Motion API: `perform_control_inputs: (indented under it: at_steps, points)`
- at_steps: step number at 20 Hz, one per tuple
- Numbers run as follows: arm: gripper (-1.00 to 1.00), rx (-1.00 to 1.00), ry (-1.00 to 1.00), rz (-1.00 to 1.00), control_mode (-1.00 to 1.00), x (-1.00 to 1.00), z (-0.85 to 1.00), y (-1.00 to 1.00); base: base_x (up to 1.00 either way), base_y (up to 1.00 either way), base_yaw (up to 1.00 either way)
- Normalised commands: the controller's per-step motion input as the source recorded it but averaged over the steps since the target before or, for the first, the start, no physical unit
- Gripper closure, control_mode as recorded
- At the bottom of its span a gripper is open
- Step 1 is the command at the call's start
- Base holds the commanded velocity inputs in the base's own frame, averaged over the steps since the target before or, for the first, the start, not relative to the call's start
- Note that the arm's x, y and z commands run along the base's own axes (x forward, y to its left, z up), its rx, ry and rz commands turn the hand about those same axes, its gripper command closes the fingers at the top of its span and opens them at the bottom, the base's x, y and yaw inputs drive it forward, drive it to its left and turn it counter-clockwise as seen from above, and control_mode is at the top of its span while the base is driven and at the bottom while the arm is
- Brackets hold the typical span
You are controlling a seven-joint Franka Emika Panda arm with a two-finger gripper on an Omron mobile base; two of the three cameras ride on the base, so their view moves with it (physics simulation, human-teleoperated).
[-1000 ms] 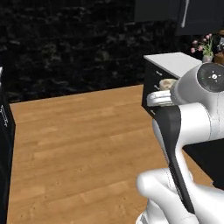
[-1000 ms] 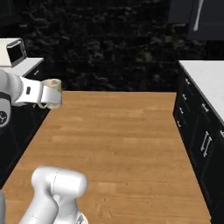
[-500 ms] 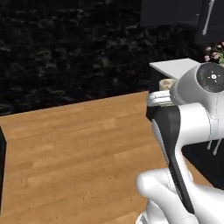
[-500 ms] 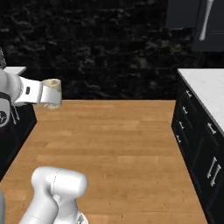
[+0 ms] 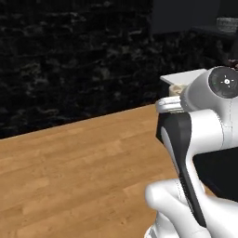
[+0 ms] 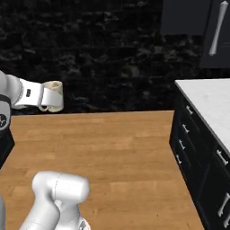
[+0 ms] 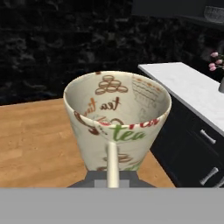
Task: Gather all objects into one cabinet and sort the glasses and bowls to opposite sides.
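Wood floor spreads pale brown below the arm in the left base view, backed by a rough black stone wall. Just beyond the wrist, the rim of the cup peeks out, with a white counter behind it and a ribbed glass bowl high on a dark shelf.

From the right base view, the gripper holds the cup out level above the floor; black drawers under the counter stand well apart to one side, and a cabinet door with a pale bar handle hangs above.

Through the hand view, the fingers are pinched on the cup's handle, its printed mouth opening away from them. Pink tulips sit far off on the counter.
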Motion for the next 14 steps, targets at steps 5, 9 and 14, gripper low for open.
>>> perform_control_inputs:
  at_steps: [5,9,14]
  points:
    - [1.00,0.00,0.00,0.00,1.00,0.00,0.00,0.00,1.00,-0.08,-0.25]
    - [1.00,0.00,0.00,0.00,1.00,0.00,0.00,0.00,0.98,-0.09,-0.40]
    - [1.00,0.00,0.00,0.00,1.00,0.00,0.00,0.00,0.90,-0.05,-0.49]
